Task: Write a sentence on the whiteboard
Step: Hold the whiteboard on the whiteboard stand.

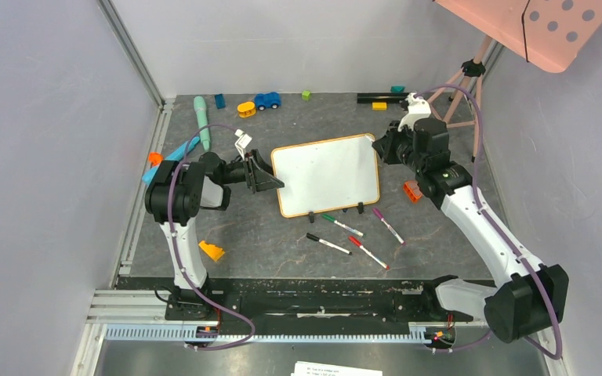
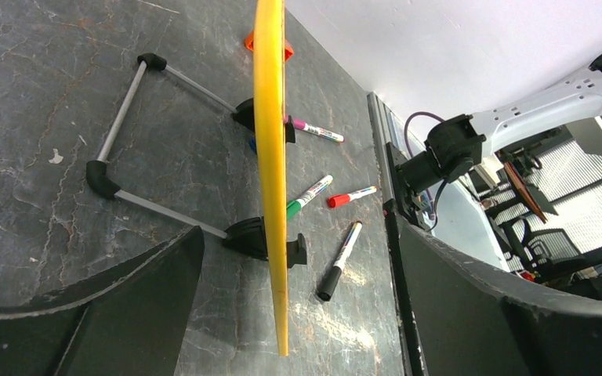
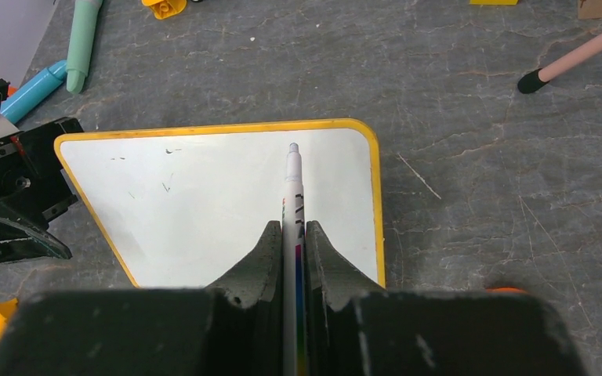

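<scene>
Item: whiteboard point(image 1: 326, 174). It has a white face, a thin orange-yellow frame, rounded corners and two black clip feet point(image 1: 337, 210) on its lower edge. I find it at centre frame in the top view, on the table point(image 1: 266, 235).

Left gripper point(image 1: 270, 178): at the board's left edge, jaws spread wide, nothing held.

Right gripper point(image 1: 384, 147): at the board's upper right corner, clamped on a marker point(image 3: 293, 180). The marker's tip lies over the right part of the face. I cannot tell whether it touches.

Left wrist view only: the board shows edge-on as a yellow strip between the two fingers point(image 2: 125, 313). A grey rod stand point(image 2: 117, 117) props it from behind.

Right wrist view only: a few faint small marks on the face.

Loose markers point(image 1: 328, 244): lower centre of the top view, just below the feet.
</scene>
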Available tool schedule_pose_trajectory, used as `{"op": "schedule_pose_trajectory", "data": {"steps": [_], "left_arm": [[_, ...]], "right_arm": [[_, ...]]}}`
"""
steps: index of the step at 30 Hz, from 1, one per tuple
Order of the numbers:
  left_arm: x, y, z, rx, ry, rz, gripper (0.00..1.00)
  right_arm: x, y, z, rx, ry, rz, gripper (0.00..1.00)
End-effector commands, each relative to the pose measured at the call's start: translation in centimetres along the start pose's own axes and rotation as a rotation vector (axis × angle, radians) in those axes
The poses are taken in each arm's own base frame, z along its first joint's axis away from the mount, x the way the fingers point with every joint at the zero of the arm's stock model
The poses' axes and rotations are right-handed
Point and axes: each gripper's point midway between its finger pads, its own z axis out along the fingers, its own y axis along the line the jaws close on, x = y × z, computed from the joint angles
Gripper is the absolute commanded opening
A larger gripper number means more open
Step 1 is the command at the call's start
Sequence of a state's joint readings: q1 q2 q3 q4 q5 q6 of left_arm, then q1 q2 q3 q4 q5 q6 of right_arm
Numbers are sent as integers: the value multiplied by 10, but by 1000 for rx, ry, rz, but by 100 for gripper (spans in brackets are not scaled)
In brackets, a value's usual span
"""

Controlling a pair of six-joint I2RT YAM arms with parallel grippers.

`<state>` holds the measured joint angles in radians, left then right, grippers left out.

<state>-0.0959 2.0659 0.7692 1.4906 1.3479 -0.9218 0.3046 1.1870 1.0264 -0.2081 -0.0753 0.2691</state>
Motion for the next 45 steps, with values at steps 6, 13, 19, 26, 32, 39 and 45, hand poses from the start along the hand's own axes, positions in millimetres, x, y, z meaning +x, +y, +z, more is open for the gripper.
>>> {"op": "schedule_pose_trajectory", "data": {"steps": [6,13,19,26,32,39,45], "left_arm": [[-12,-8,1,52,29,114,100],[-9,-12,2,60,38,134,100],[-5,-16,5,81,60,145,100],[-7,-21,5,76,50,164,98],[-12,-14,3,36,4,136,100],[-15,-5,2,5,-30,134,100],[-20,4,-3,-50,-87,118,100]], "right_arm": [[-34,6,-1,-8,-68,-37,0],[-37,5,-1,0,-67,-51,0],[-37,6,2,-5,-61,-48,0],[-39,7,5,-11,-60,-55,0],[-39,8,4,-15,-47,-65,0],[-41,7,2,-10,-44,-83,0],[-45,10,6,-16,-54,-71,0]]}}
